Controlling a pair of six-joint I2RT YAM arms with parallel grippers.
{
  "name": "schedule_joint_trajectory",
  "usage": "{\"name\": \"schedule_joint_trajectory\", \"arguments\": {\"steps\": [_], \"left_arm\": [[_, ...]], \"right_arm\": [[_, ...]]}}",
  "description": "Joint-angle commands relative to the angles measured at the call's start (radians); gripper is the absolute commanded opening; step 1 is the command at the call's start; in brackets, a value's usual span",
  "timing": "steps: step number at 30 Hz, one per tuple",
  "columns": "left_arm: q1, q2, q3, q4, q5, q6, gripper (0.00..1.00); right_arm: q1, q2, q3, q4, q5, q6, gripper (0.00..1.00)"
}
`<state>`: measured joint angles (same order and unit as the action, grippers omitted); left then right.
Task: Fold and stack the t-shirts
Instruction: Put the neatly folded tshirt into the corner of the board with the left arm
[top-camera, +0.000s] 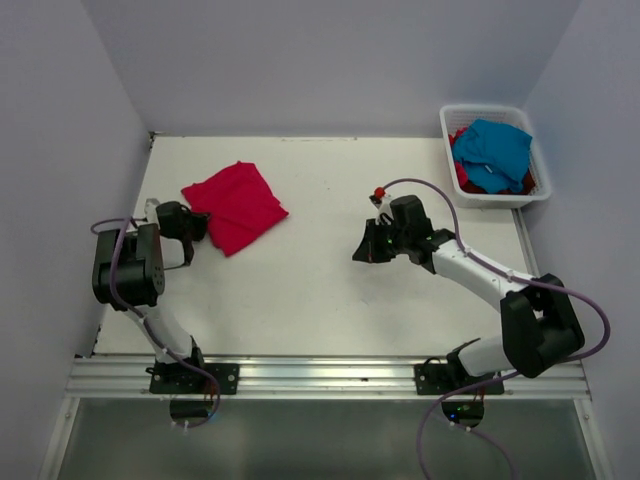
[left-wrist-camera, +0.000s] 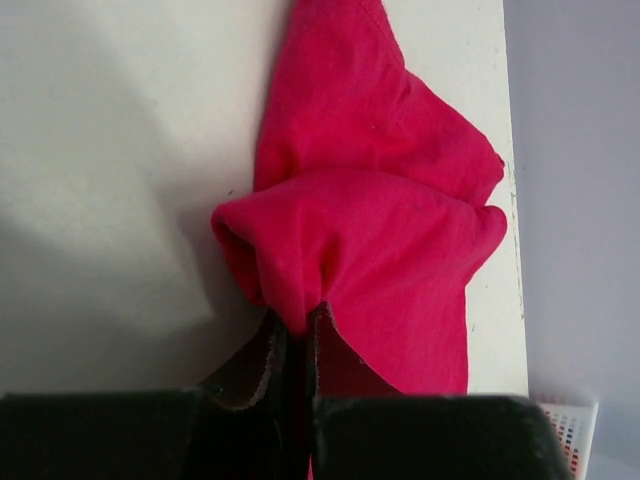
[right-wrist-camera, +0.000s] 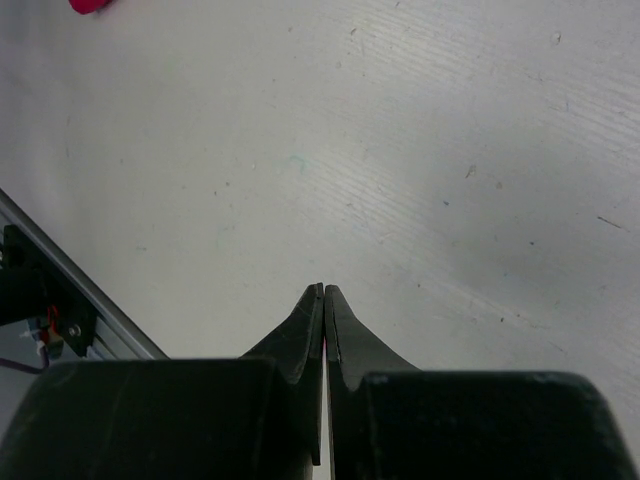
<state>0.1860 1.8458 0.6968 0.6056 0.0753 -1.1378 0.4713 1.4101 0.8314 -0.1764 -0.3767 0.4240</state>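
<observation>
The folded red shirt lies on the table, well apart from the basket, far off to the basket's left and a little nearer the arms. It is a compact, roughly square bundle, so the folding of this one looks largely done. It probably marks the spot where the pile will grow.

The left gripper grips the shirt at the edge farthest from the basket. In the left wrist view its two fingers pinch a bunched fold of red cloth, and the fabric puckers up from the pinch. An edge grip like this seems meant for tugging or straightening the bundle, not for lifting it whole. The left arm is folded tight, with its elbow raised above its base and its forearm pointing toward the basket's side of the table.

The blue shirt sits crumpled in the basket on top of another red shirt. Neither is folded yet.

The right gripper hangs over bare table between the basket and the folded red shirt, nearer the arms than the basket is. Its fingers are pressed together with nothing between them. The right arm stretches out from its base, its forearm slanting away from the basket and its wrist aimed toward the folded shirt. It looks parked clear of the cloth yet within easy reach of the basket.
</observation>
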Motion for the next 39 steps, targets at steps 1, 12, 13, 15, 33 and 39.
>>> {"name": "schedule_joint_trajectory", "arguments": {"steps": [1,12,13,15,33,39], "left_arm": [[0.001,-0.126,-0.101,0.066,-0.17,-0.102,0.0],[0.024,-0.162,0.065,-0.003,-0.319,-0.212,0.0],[0.029,-0.151,0.081,-0.001,-0.327,-0.226,0.0],[0.043,-0.116,0.125,-0.02,-0.35,-0.258,0.0],[0.182,0.133,0.279,-0.044,-0.359,-0.35,0.0],[0.184,0.239,0.418,-0.07,-0.328,-0.393,0.0]], "right_arm": [[0.0,-0.025,0.009,-0.023,0.01,-0.021,0.0],[0.0,-0.039,0.04,-0.073,0.007,-0.022,0.0],[-0.002,-0.042,0.047,-0.08,0.01,-0.022,0.0],[-0.002,-0.046,0.054,-0.104,0.01,-0.024,0.0],[0.0,0.004,0.175,-0.27,0.036,-0.064,0.0],[-0.002,0.02,0.193,-0.29,0.045,-0.064,0.0]]}}
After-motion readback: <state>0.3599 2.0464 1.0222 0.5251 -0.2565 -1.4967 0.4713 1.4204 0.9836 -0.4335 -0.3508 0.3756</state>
